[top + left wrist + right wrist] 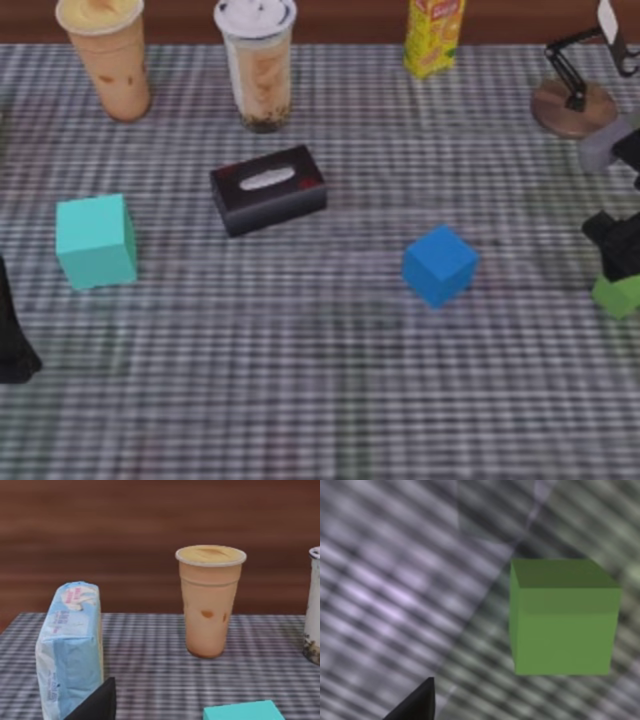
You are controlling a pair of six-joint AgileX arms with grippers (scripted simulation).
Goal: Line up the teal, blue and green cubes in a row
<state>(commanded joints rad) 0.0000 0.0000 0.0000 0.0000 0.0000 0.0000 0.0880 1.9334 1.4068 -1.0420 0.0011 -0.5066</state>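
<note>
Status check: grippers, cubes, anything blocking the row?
Right gripper over small lime-green cube; left arm parked. Teal cube, blue cube unaligned. Black tissue box between.

teal cube (96, 241) left, blue cube (439, 265) centre-right, green cube (618, 295) right edge

No words, brand names or numbers can be read here. The yellow drink carton (434, 36) at the back of the counter carries print too blurred to make out. The pale blue packet (71, 650) in the left wrist view shows a picture and small lettering, also illegible. The black tissue box (268, 189) bears only a red pattern.
</note>
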